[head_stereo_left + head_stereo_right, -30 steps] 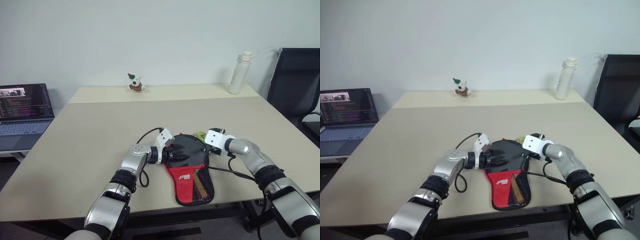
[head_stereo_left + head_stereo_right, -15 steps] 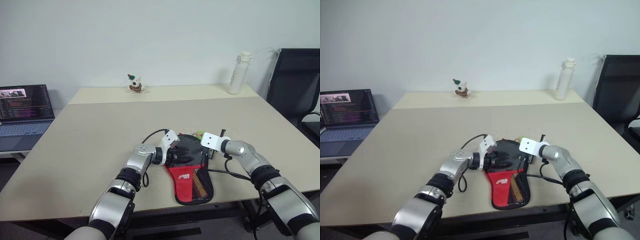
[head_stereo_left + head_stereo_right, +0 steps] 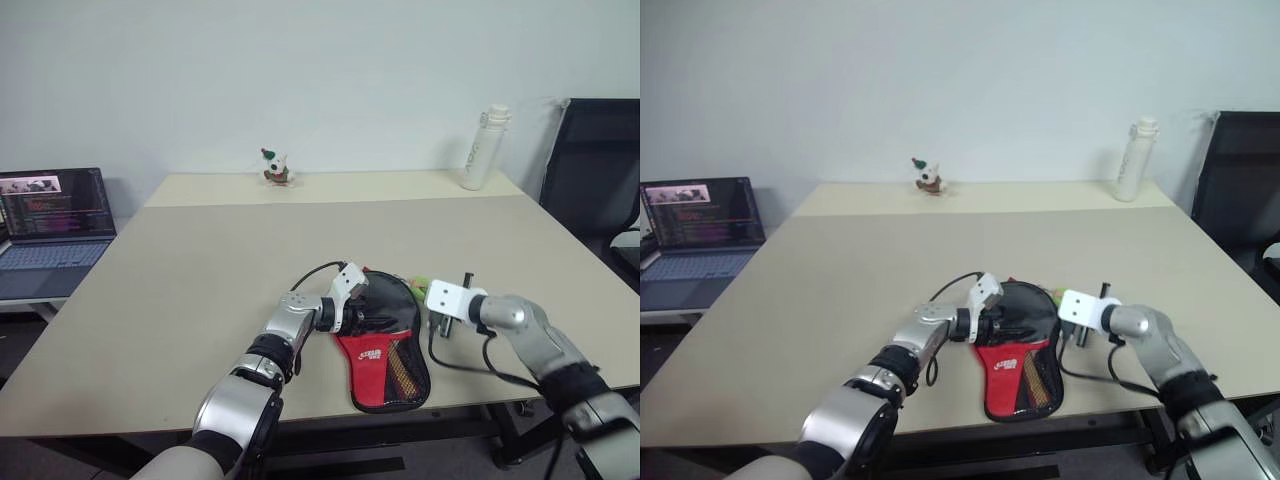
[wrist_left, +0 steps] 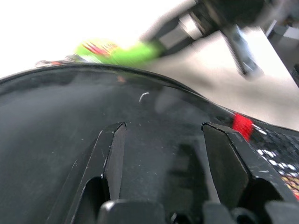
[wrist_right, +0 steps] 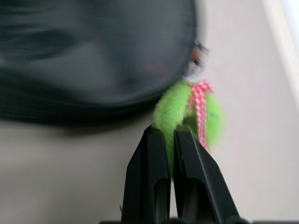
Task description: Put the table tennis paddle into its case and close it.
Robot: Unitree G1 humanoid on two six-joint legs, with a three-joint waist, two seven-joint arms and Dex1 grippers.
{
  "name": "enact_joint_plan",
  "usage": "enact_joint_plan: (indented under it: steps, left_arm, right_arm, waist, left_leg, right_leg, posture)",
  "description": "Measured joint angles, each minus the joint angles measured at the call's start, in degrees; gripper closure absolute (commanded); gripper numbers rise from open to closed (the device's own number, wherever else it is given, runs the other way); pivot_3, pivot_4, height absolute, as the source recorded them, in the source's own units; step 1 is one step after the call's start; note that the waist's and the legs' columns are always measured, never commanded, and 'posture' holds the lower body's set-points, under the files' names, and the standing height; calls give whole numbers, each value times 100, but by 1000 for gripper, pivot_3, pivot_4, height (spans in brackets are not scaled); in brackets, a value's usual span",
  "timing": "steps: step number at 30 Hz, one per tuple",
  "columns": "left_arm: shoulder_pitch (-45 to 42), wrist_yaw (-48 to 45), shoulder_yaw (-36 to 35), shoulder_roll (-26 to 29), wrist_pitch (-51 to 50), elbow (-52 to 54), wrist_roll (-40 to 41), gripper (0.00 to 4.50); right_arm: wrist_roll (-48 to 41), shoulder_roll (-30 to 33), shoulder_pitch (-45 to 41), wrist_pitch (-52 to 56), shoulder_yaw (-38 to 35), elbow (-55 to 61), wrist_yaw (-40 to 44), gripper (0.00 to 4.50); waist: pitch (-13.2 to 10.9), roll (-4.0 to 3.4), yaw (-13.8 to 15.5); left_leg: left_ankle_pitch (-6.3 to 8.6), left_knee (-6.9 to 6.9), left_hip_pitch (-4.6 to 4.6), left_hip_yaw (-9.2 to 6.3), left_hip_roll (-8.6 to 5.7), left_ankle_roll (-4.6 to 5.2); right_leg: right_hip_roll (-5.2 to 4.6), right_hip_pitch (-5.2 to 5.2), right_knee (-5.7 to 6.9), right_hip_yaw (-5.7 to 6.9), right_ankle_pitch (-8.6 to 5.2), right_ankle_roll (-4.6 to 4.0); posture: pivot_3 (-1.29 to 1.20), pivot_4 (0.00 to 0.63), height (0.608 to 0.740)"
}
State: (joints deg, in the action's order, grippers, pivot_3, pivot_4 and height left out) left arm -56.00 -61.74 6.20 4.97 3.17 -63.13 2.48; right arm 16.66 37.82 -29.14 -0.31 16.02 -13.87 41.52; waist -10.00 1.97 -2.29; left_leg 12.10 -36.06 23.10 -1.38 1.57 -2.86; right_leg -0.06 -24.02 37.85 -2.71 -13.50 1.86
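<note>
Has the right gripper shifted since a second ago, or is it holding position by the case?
Yes. The right gripper has pulled back toward the table's near edge and off the case, fingers now shut on the green pom-pom zip pull.

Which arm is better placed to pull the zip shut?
Right: its pincer is shut on the green charm at the case's zip, while the left pincer rests open on the case.

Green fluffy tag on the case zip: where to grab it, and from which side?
Pinch the green tag's fluffy body, not the small metal pull. It lies on the table just off the case's round end, on the robot's right, so come in low from that side. The left gripper lies on the case top. The right gripper looks shut on the fluff.
</note>
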Motion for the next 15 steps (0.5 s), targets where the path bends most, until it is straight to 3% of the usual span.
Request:
enact_joint_plan:
  steps: [8, 15]
  left_arm:
    - [-94, 19, -112, -211, -139, -159, 37, 1667]
    - [-110, 101, -105, -302, -103, -241, -3, 1667]
  right_arm:
    - [-283, 868, 1531, 1012, -584, 2401, 710, 4456]
    - [-356, 708, 1139, 1401, -722, 2364, 627, 4456]
  waist:
    - [-2, 4, 48]
    - [-3, 6, 17]
  left_leg:
    - [0, -1, -7, 0, 0, 0]
    - [0, -2, -29, -2, 3, 0]
  right_leg:
    - [0, 8, -10, 3, -2, 2]
    - [2, 28, -9, 4, -2, 1]
  posture:
    - [0, 150, 740]
    - [0, 150, 740]
